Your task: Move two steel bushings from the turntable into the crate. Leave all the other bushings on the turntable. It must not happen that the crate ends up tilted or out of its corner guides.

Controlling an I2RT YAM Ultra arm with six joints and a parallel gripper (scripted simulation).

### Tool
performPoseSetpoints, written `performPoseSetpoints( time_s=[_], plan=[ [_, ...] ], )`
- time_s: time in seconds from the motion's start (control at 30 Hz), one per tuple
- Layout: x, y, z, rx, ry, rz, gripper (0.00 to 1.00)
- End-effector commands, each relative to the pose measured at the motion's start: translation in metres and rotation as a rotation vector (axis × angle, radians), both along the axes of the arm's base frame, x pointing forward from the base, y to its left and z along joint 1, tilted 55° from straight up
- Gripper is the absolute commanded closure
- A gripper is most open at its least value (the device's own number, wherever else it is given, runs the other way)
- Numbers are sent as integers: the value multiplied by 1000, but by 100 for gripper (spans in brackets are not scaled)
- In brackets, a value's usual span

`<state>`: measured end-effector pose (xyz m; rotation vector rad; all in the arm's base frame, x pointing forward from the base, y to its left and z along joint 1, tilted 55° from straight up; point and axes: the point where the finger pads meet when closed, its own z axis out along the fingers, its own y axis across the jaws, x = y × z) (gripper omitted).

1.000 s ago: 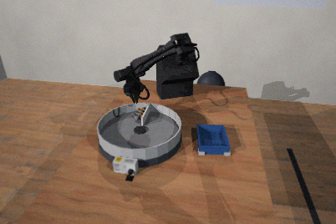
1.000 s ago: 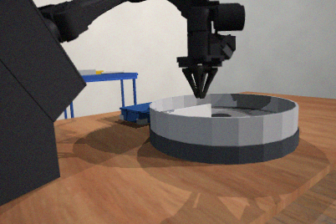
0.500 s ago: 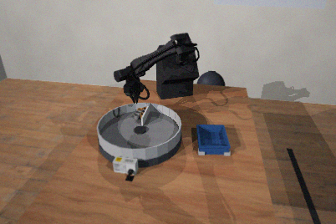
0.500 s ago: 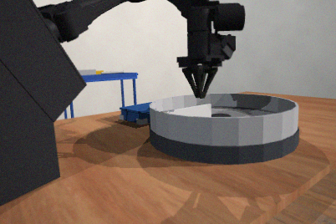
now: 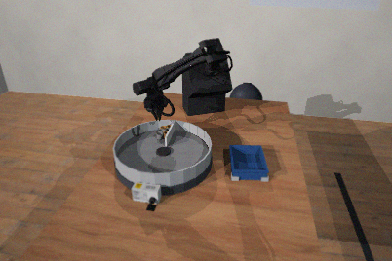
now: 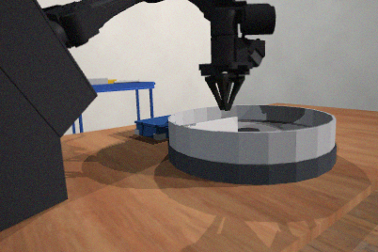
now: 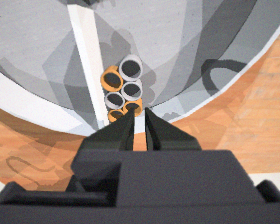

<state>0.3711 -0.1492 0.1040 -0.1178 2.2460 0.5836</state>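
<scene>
A round grey turntable [image 5: 162, 154] with a white divider wall [image 7: 86, 55] holds a tight cluster of bushings beside the divider, near the rim. In the wrist view three are steel grey [image 7: 130, 66] [image 7: 132, 90] [image 7: 114, 100] and three are orange [image 7: 111, 78] [image 7: 133, 106] [image 7: 116, 115]. My gripper [image 7: 139, 112] hovers just above the near end of the cluster, over the rim, fingers pointing down. The fingers stand almost together with only a thin gap and nothing between them. It also shows in the top and exterior views [image 5: 157, 113] [image 6: 226, 104]. The blue crate [image 5: 249, 162] sits right of the turntable and looks empty.
A small white box [image 5: 146, 192] is fixed to the turntable's front. The dark robot base [image 5: 206, 91] and a dark dome [image 5: 246, 92] stand at the back. A black strip [image 5: 353, 215] lies on the floor at the right. A blue table [image 6: 124, 86] stands beyond.
</scene>
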Motion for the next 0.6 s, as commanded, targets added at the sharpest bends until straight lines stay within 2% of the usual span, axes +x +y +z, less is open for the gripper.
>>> performPoseSetpoints(
  time_s=[0.0, 0.47, 0.57],
  plan=[
    [-6, -5, 6, -15, -14, -25, 87],
    [-8, -4, 3, -20, -23, -16, 87],
    [-4, -8, 10, -35, -39, -17, 87]
  ],
)
